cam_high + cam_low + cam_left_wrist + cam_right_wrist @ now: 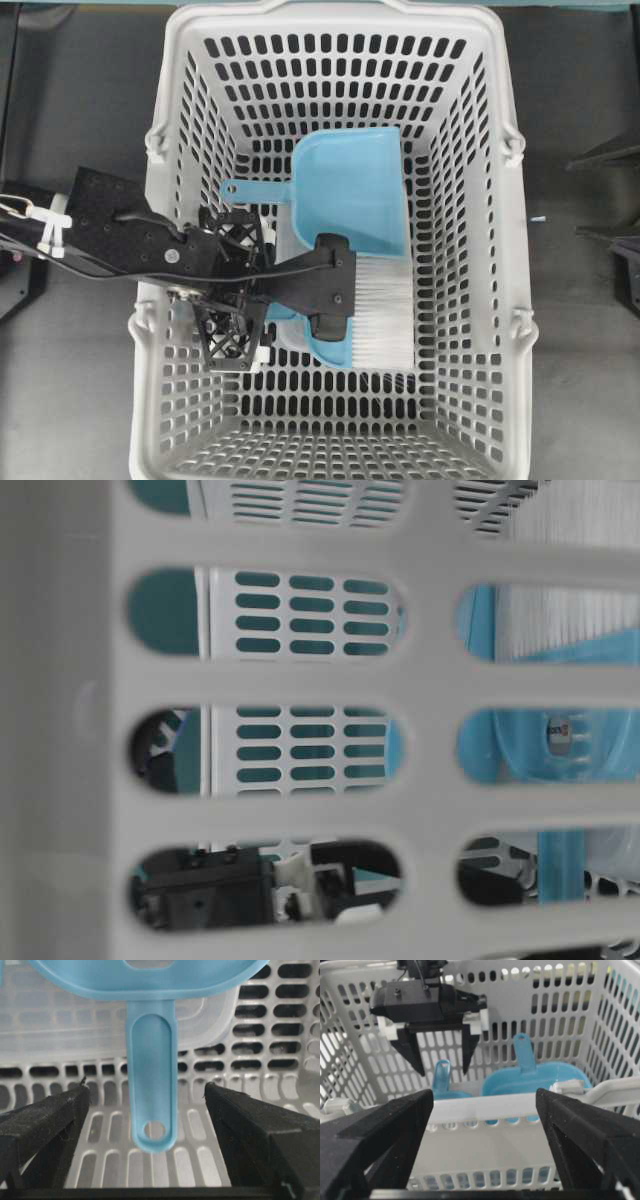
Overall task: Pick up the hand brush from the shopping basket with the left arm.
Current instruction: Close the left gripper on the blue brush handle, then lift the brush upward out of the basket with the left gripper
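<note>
The hand brush (385, 305) lies in the light grey shopping basket (165, 100), white bristles to the right, its handle hidden under my left gripper (335, 285). In the left wrist view the brush's thin blue handle with a hole (152, 1085) points toward the camera between the open fingers, with a gap on each side, so my left gripper (147, 1092) holds nothing. The right wrist view shows my left gripper (443, 1071) open, its fingertips on either side of the handle (441, 1076). My right gripper (482, 1125) is open and empty outside the basket's right wall.
A matching blue dustpan (350, 190) lies just behind the brush, its handle (232, 188) pointing left; it also shows in the right wrist view (535, 1082). The basket's slotted walls enclose the left gripper on all sides. Dark table surrounds the basket.
</note>
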Tool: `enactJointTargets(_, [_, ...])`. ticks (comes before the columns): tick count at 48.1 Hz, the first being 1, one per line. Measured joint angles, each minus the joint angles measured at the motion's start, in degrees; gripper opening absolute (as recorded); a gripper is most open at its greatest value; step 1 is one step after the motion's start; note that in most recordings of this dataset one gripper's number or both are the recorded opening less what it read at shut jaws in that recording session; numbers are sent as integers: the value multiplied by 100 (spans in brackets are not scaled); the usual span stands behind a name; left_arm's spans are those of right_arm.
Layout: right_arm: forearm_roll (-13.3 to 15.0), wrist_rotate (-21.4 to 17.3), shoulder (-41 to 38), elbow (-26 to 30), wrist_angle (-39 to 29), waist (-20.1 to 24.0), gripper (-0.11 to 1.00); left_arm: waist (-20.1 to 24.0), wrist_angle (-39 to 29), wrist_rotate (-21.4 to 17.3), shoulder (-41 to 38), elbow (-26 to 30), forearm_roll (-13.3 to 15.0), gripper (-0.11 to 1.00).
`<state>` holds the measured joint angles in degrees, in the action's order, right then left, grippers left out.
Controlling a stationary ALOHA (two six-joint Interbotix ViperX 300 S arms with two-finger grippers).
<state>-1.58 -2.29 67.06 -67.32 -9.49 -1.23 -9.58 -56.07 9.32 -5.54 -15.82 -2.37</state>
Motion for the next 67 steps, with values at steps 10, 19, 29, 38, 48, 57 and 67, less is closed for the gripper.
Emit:
enactJointTargets(10, [0, -79, -9, -44, 9, 0, 79, 0, 141, -9, -176, -26, 0, 91])
enactJointTargets(19, [-9, -79, -9, -44, 9, 0, 79, 0, 158, 0, -264, -79, 0, 90])
enactJointTargets(29, [-9, -79, 0, -53, 9, 0, 79, 0, 220, 141, -272, -114, 0, 85])
enactJointTargets(38, [0, -88, 0, -53, 9, 0, 79, -9, 413, 360, -255, -123, 0, 36])
enactJointTargets(48, [-9, -88, -9, -79, 9, 9, 79, 18, 448, 360, 18, -132, -9, 28])
enactJointTargets(57, [-9, -88, 0, -123, 9, 9, 79, 44, 439, 290, 185, -132, -9, 28])
enactJointTargets(67, [-9, -185, -9, -141, 9, 9, 79, -9, 422, 105, 272, -70, 0, 28])
